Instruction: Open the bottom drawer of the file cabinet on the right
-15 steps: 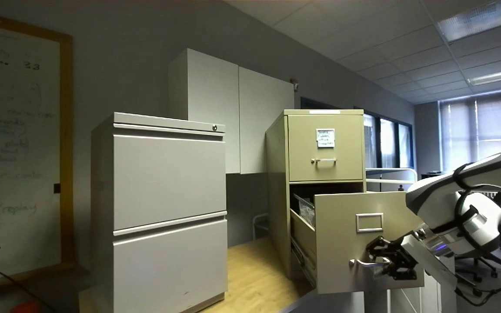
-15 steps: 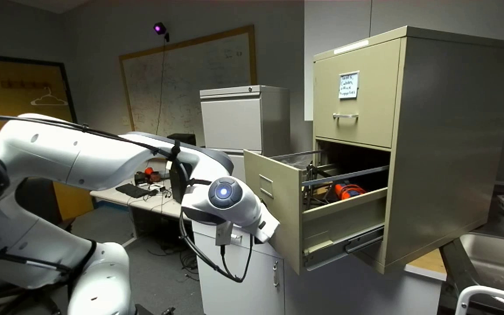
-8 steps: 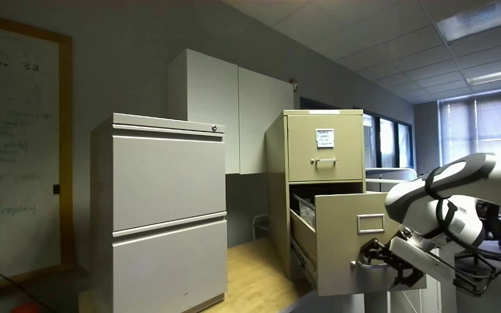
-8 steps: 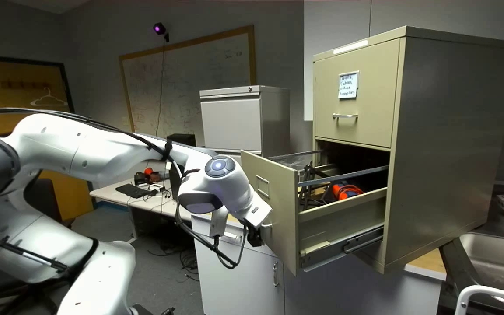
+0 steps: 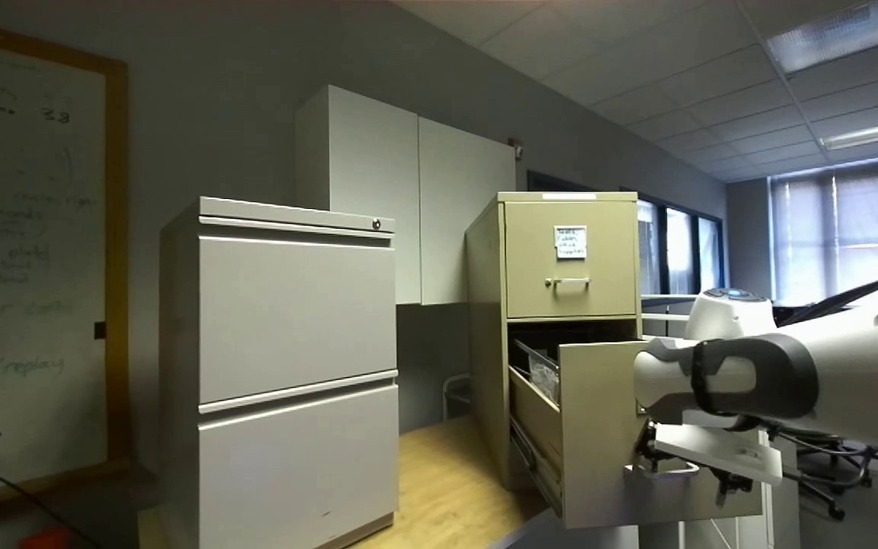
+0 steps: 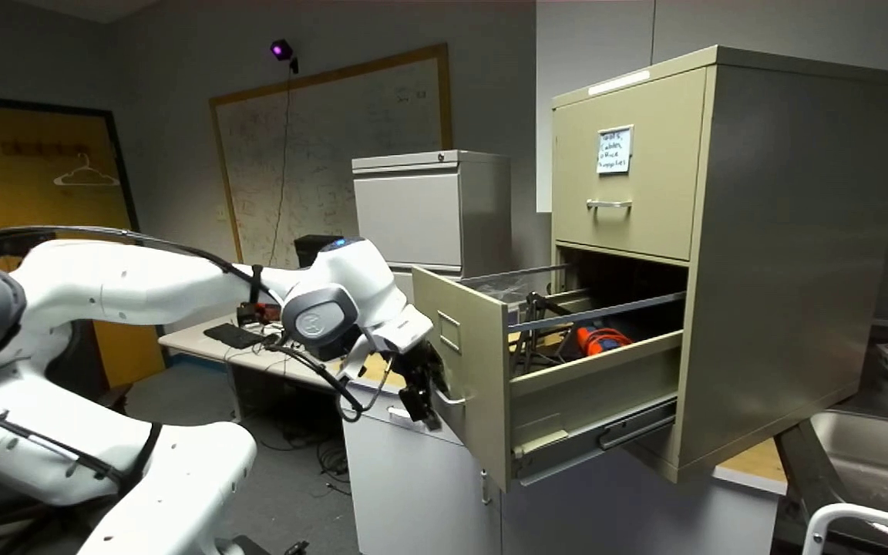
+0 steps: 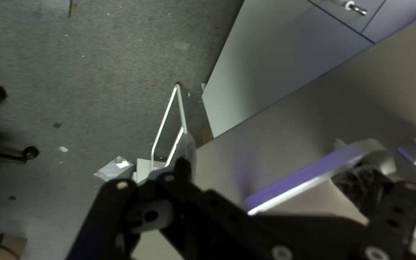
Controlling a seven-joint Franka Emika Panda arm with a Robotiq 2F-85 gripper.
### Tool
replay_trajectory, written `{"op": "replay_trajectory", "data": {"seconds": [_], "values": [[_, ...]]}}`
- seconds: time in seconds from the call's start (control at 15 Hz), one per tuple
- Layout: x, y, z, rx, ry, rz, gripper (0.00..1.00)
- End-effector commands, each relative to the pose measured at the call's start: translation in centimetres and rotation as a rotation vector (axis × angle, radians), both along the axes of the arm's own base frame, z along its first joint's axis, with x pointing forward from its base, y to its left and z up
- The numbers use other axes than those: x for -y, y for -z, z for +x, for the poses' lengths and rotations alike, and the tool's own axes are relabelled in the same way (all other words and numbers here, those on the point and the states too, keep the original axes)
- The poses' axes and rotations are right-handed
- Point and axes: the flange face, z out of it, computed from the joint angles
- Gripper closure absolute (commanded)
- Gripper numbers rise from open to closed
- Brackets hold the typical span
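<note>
Toward the right in an exterior view, the tall beige-tan metal file cabinet (image 6: 752,262) and its flat tan metal bottom drawer (image 6: 482,370) look satin-smooth. Upper left in the wrist view, the grey carpet (image 7: 96,65) is rough and matt.

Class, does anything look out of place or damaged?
Two things: a shiny scrap, perhaps litter, lies on the floor, and the grey cabinet has a dark mark low on its plain front. The open bottom drawer fits the task.
</note>
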Motion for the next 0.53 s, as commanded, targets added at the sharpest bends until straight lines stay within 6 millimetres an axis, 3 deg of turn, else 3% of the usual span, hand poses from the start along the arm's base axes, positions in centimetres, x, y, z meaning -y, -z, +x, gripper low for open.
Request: {"op": "replay_trajectory", "data": {"seconds": [0.0, 0.27, 0.47], "values": [[-5.1, -2.0, -1.5, -0.024, 0.076, -0.087, 0.0], [-9.5, -2.4, -4.5, -0.041, 0.249, -0.128, 0.0], [-13.6, -1.9, -7.0, -0.113, 0.248, -0.105, 0.0]]}}
